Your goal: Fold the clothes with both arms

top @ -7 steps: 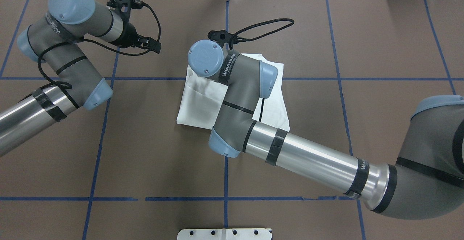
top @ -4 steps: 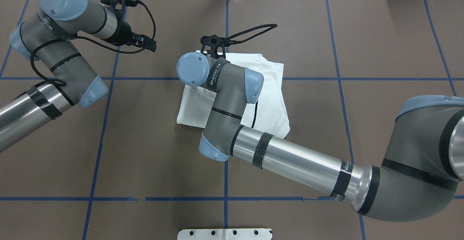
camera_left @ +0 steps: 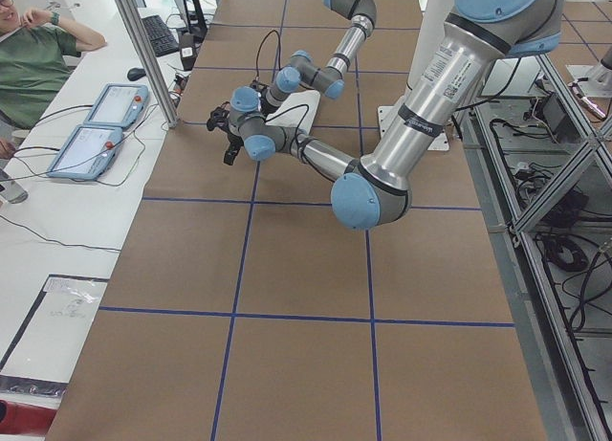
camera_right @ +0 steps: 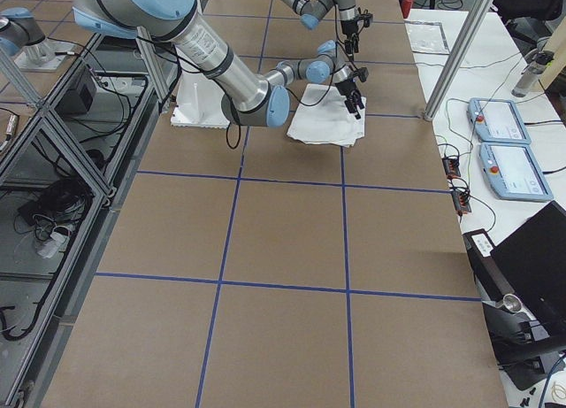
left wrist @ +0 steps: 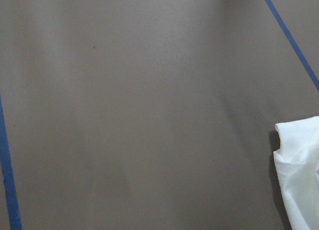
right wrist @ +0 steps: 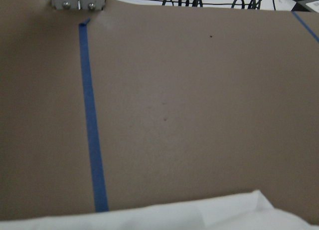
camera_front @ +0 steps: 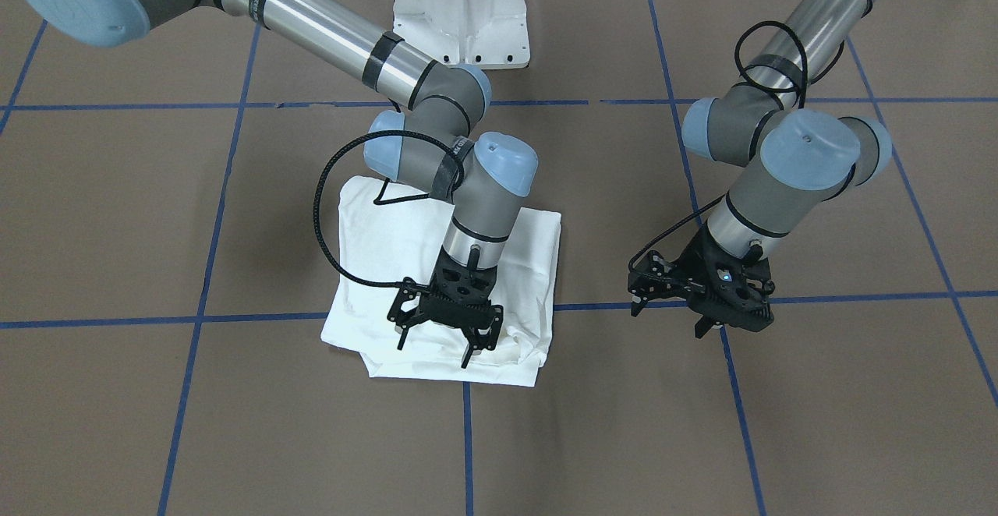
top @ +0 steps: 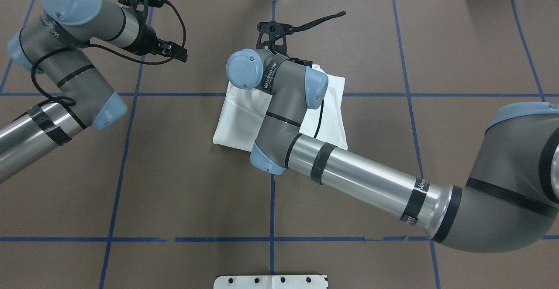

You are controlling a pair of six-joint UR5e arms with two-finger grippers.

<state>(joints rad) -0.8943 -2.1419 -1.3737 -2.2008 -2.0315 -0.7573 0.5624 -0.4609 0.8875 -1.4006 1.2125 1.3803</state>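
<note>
The left gripper (camera_front: pixel 667 320) hangs over bare table (camera_front: pixel 156 227), well apart from the white T-shirt (camera_front: pixel 374 266), its fingers spread and holding nothing. The T-shirt lies as a folded, roughly square bundle at the table's centre, over a crossing of blue tape lines (camera_front: pixel 257 318). The right gripper (camera_front: pixel 434 350) stands over the edge of the T-shirt farthest from the robot's base, fingers also spread. I cannot tell whether their tips touch the cloth.

The likely risk is that the right gripper pinches only the top layer, so that lifting it peels the fold open. With the left gripper this far off, one-sided pulling could also skew or drag the bundle. The black cable (camera_front: pixel 316 212) looping beside the right wrist could catch the cloth.

A black band (top: pixel 273 73) on the right wrist carries white lettering, seemingly "WANJEED". No print or neck label shows on the T-shirt.
</note>
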